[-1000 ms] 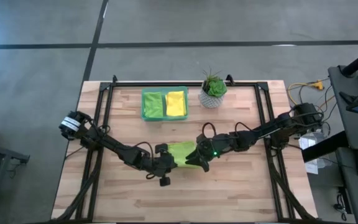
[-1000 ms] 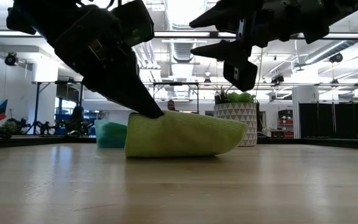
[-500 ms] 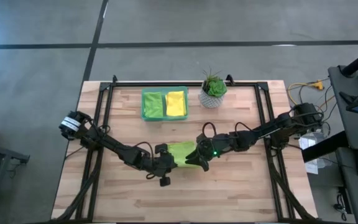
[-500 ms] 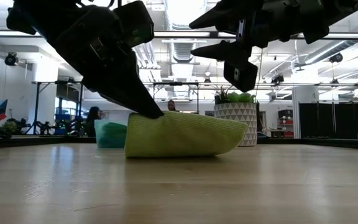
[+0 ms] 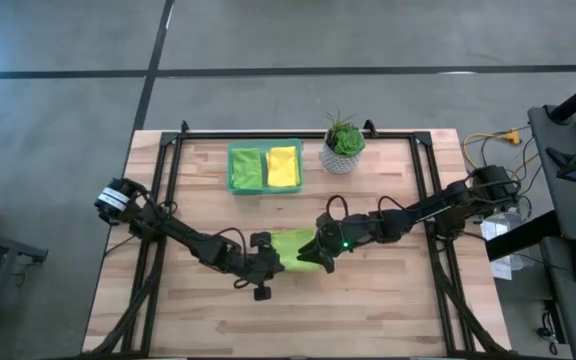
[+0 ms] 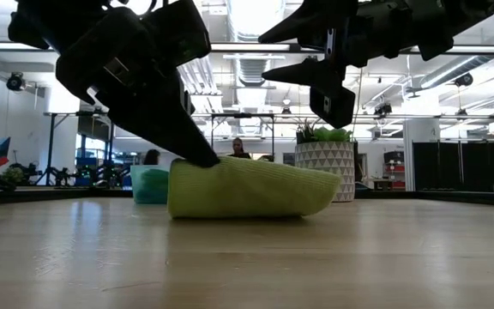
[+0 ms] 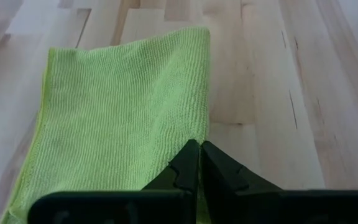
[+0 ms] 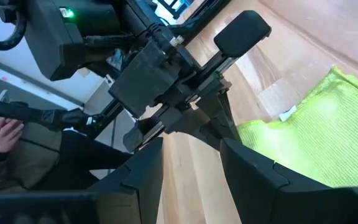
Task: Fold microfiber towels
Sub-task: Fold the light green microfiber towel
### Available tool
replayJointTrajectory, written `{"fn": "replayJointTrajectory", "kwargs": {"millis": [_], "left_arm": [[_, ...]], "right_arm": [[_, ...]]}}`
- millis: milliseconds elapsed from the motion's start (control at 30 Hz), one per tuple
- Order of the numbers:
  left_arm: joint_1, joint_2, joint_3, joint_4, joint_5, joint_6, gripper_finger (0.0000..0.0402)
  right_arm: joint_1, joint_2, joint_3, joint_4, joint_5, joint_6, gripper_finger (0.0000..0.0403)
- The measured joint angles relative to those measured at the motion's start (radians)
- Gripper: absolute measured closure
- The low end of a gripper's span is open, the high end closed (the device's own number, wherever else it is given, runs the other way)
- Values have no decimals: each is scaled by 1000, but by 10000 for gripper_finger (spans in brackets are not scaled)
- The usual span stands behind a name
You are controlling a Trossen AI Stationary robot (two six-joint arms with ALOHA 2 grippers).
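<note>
Lime green towel (image 6: 245,186) under closed left jaws (right jaws parted above).

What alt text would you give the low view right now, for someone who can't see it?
A folded lime green towel lies on the wooden table, with the left gripper, fingers shut, pressing on its top near one end. The right gripper hangs above the towel with fingers apart, holding nothing. Behind sit a green tray and a potted plant.

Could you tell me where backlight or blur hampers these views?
Low view: bright ceiling lights turn both grippers, left and right, into dark silhouettes above the green towel. Left wrist view: evenly lit, towel weave sharp. Right wrist view: near fingers blurred.
</note>
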Motion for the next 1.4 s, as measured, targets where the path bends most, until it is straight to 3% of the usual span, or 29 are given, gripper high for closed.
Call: {"fn": "replayJointTrajectory", "kwargs": {"millis": [833,1167,1400], "left_arm": [[2,-6,8,-5,5,25,402],[2,-6,4,0,18,-8,402],[2,23,2,-8,79,-76,402]], "right_arm": [[0,-2,16,0,0,1,248],[-76,92,13,-9,-62,165,248],[-82,131,13,-193,-54,214,248]]}}
